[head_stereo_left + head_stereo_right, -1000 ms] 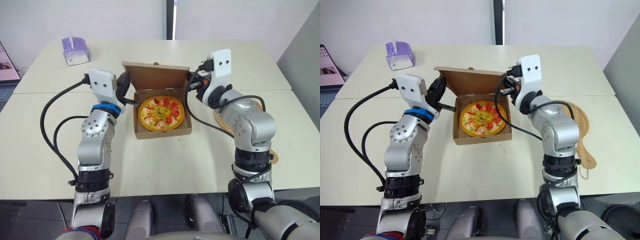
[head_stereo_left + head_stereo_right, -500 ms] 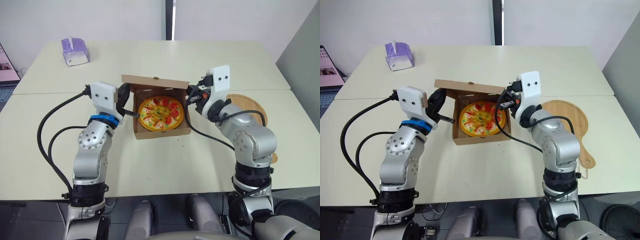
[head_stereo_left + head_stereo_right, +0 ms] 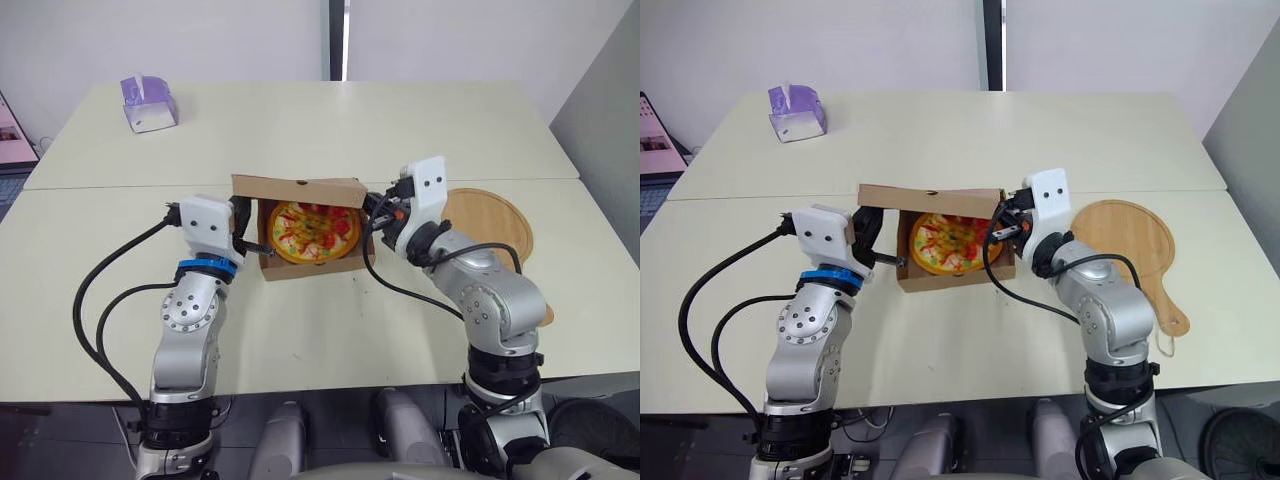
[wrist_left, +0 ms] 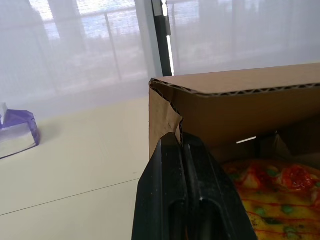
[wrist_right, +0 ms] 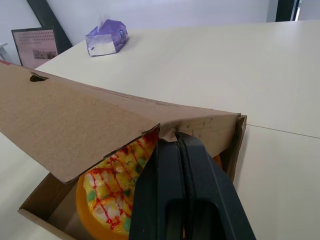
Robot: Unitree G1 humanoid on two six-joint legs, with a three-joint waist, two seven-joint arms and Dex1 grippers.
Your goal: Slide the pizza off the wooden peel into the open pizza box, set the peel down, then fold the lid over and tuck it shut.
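Between the grippers: pizza box [image 3: 312, 268] on table [image 3: 300, 330], pizza [image 3: 313, 228] inside.
lid [image 3: 298, 188]: tilted forward over pizza, not flat yet.
left gripper [image 4: 181, 142]: fingers pinched together on lid's left side flap.
right gripper [image 5: 176, 140]: fingers clamped on lid's right corner.
wooden peel [image 3: 490, 215]: flat on table, just outboard of right gripper.

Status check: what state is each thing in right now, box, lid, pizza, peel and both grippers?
pizza box: not yet shut.
lid: partly folded over, tilted above the pizza, untucked.
pizza: inside the box.
peel: lying flat on the table, bare.
left gripper: shut on one lid corner.
right gripper: shut on the other lid corner.
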